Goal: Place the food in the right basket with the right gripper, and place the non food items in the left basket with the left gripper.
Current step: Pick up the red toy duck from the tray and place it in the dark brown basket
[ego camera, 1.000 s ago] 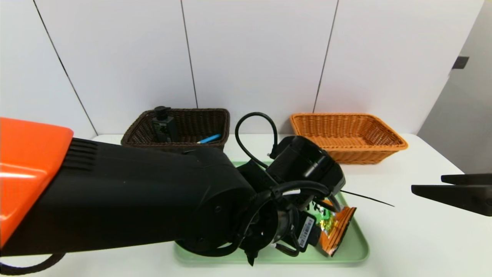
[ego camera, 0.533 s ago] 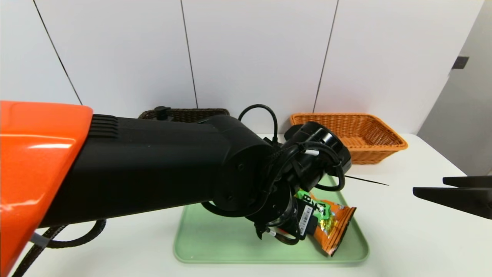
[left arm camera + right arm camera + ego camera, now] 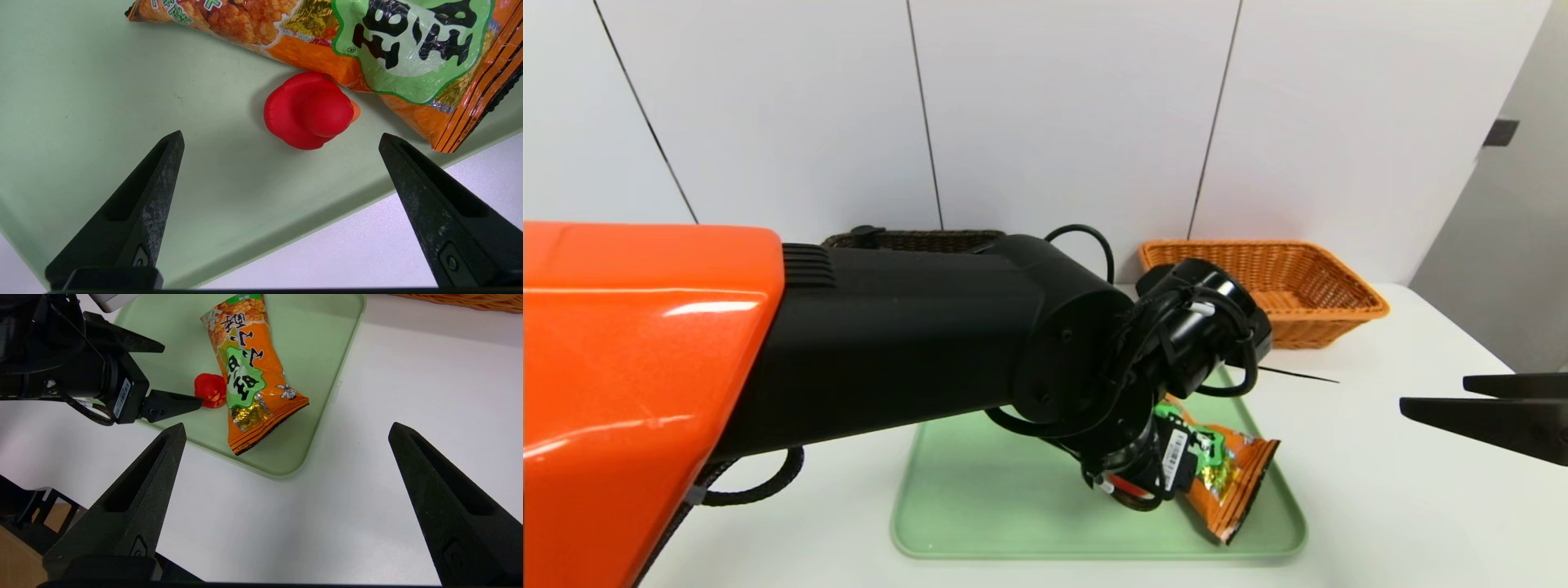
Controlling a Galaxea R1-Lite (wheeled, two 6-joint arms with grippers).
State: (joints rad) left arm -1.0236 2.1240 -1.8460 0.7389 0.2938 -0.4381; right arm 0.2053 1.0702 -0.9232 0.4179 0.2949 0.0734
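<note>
Lying lengthwise on tray (image 3: 327, 375), snack bag (image 3: 249, 371), sealed end nearest robot.

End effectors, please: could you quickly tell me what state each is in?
Left end effector: open, empty, over the red toy duck.
Right end effector: open, empty, parked beside the green tray.

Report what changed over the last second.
The left arm shifted slightly across the head view, now hiding most of the dark basket; its open end effector hangs over the red toy. Snack bag, tray, orange basket and right end effector stayed put.
</note>
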